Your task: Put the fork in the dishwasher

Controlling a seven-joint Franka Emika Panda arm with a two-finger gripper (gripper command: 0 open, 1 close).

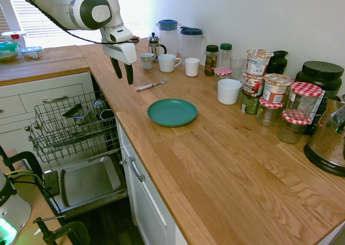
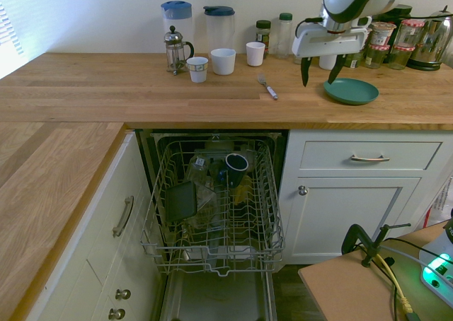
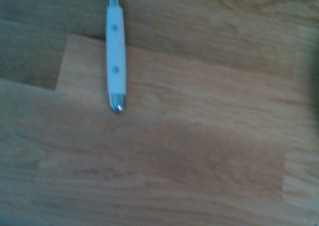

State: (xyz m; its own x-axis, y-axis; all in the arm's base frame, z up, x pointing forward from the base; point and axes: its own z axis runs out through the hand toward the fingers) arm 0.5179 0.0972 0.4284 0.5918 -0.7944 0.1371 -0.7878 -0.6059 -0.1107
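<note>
While the white robot's black-fingered hand (image 2: 320,82) hovers wide open and empty, a white-handled silver metal fork (image 2: 267,87) lies on the light wooden surface (image 2: 233,105).

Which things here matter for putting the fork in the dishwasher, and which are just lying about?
Part of the job:
- fork, on the counter
- dishwasher, open, rack pulled out
- gripper, open, holding nothing

Just lying about:
- teal plate
- French press
- white mugs and cups
- two lidded pitchers
- jars with checked lids
- kettle
</note>
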